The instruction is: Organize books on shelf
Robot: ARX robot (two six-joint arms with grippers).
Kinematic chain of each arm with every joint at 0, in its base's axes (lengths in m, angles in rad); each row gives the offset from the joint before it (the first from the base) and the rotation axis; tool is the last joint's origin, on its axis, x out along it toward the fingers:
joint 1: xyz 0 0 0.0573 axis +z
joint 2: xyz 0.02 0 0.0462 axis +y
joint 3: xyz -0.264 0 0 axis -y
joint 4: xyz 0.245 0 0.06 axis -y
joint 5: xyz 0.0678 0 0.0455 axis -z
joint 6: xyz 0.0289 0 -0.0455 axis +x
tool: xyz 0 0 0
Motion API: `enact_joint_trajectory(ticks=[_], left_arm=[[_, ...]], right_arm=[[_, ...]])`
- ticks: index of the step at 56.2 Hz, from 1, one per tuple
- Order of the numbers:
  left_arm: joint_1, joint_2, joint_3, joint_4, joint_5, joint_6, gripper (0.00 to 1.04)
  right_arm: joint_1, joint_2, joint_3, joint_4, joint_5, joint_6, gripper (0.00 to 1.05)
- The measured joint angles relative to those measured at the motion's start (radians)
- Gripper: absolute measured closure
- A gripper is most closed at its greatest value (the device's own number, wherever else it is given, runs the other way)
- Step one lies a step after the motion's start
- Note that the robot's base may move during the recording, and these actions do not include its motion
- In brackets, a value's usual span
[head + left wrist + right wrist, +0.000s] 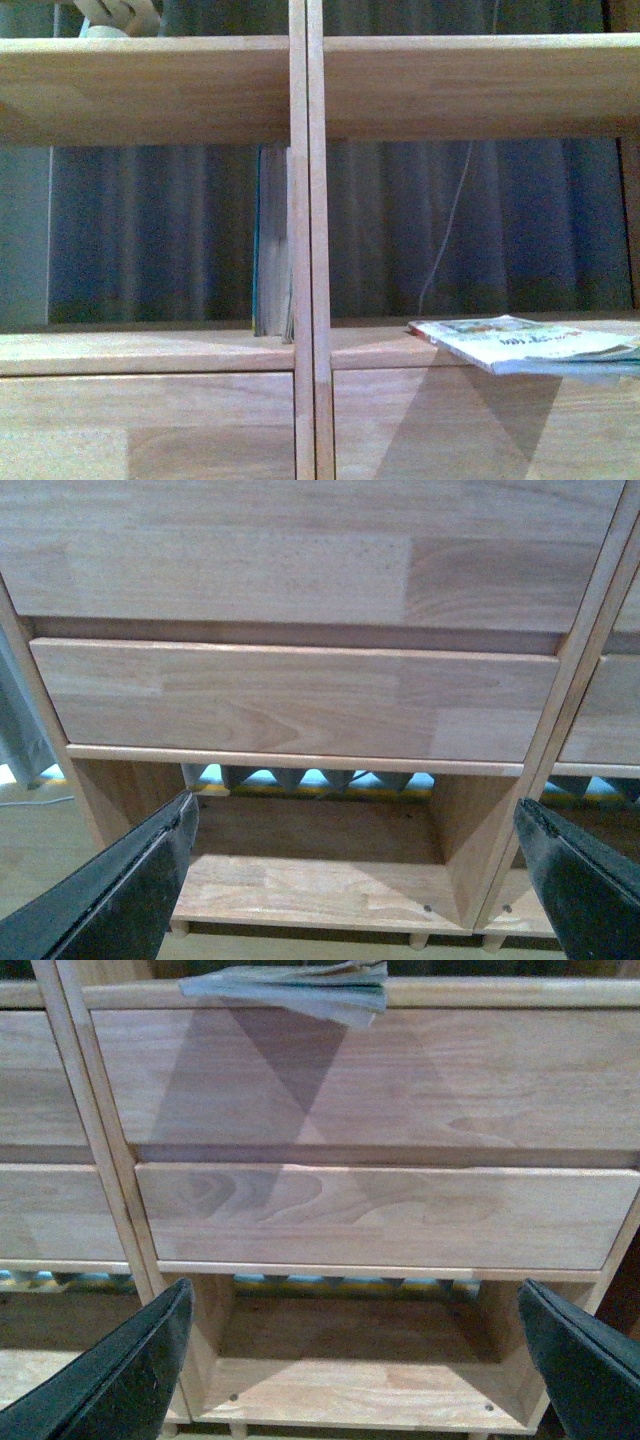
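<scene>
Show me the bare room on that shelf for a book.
Left compartment: board bare everywhere left of the upright books against the divider. Right compartment: only a short strip between divider and the flat softcover overhanging the front edge.

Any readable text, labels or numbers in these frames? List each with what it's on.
No text can be quoted from any view.
On the flat softcover in the right compartment: dark print on the cover, too blurred to read.
On the upright books by the divider: nothing readable.
On the shelf and drawer fronts: no labels, numbers or marks.
</scene>
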Motion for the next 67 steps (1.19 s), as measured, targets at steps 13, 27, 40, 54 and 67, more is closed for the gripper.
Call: enact_joint_trajectory(ticks=[13, 27, 40, 54, 67], left_arm=[[0.0, 0.0, 0.0, 0.0, 0.0, 0.0, 0.07], [0.0, 0.0, 0.0, 0.0, 0.0, 0.0, 0.07], [0.0, 0.0, 0.0, 0.0, 0.0, 0.0, 0.07], [0.0, 0.0, 0.0, 0.0, 0.0, 0.0, 0.07], [0.0, 0.0, 0.0, 0.0, 0.0, 0.0, 0.07]], right_arm=[[0.0, 0.0, 0.0, 0.0, 0.0, 0.0, 0.07], [0.113, 0.101, 0.006, 0.074, 0.303, 0.003, 0.07], [-0.037, 0.69, 0.234, 0.283, 0.052, 0.351, 0.07], [-0.023, 1.296, 0.636, 0.204, -0.102, 0.749, 0.07], [0.023, 1.475, 0.896, 0.19, -0.124, 1.012, 0.07]])
